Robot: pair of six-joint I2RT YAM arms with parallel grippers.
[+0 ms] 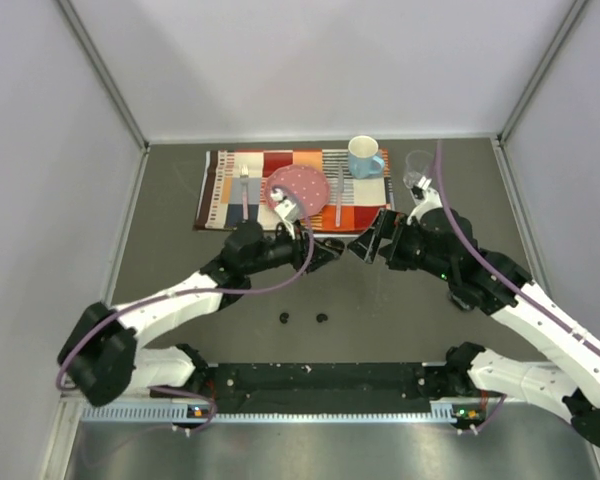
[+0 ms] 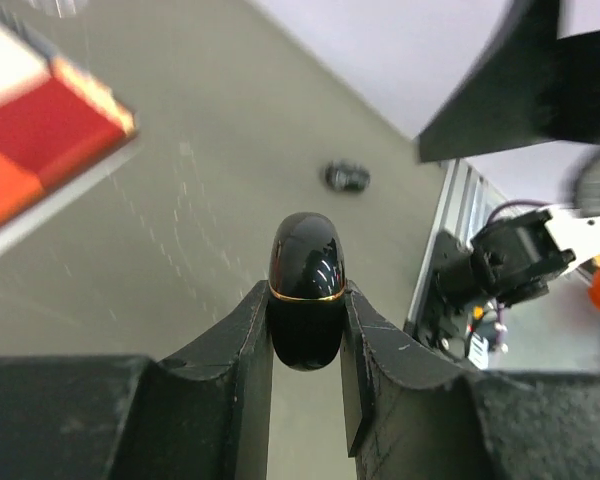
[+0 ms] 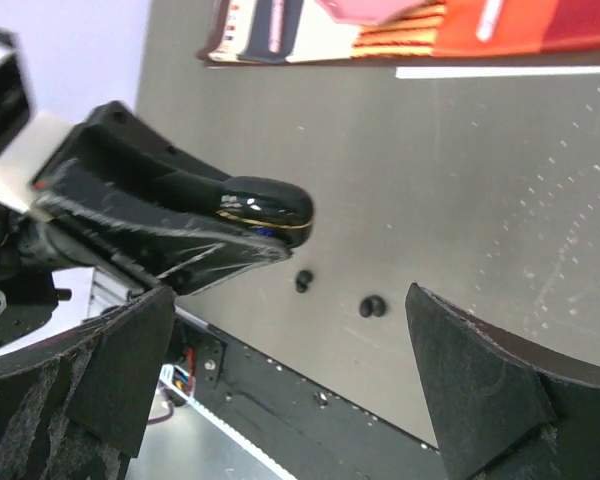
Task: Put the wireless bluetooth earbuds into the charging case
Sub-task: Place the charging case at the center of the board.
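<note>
Left jaws pinched black oval charging case (image 2: 307, 265) at gold seam, lifted off bench (image 1: 400, 310). Right jaws spread wide, facing case, not touching. Two earbuds (image 1: 284, 319) (image 1: 322, 318) lay loose on bench near arm bases. Placemat (image 1: 220, 190), plate (image 1: 298, 187), mug (image 1: 363, 157) behind.
</note>
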